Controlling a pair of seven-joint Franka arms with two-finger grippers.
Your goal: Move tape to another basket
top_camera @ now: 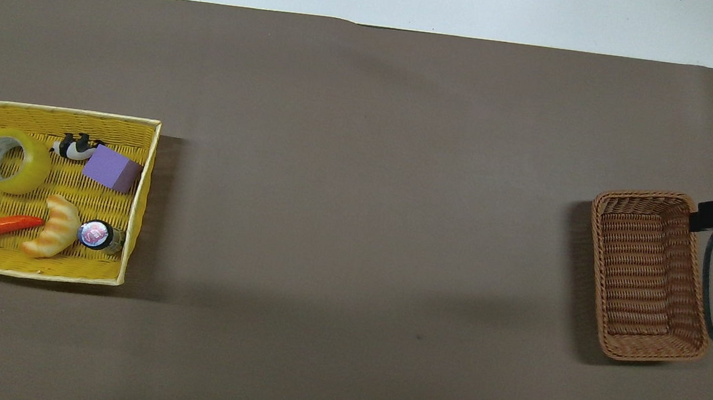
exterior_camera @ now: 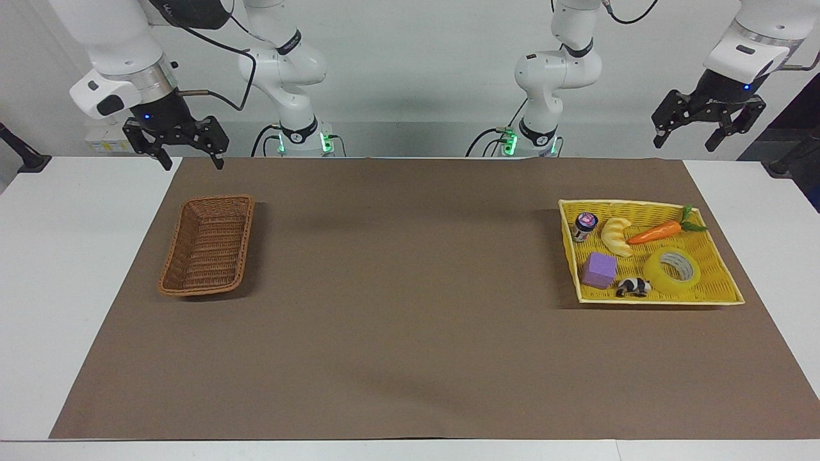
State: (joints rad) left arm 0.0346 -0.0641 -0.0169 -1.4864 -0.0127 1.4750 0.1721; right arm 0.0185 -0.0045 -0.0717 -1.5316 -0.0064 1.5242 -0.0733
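Observation:
The yellow tape lies flat in the bright yellow woven tray at the left arm's end of the table; it also shows in the overhead view. The brown wicker basket stands empty at the right arm's end, also seen in the overhead view. My left gripper hangs open and empty, high above the table's edge by the tray. My right gripper hangs open and empty, high by the basket.
The tray also holds a carrot, a pale croissant, a purple block, a small jar and a panda toy, the last right beside the tape. A brown mat covers the table.

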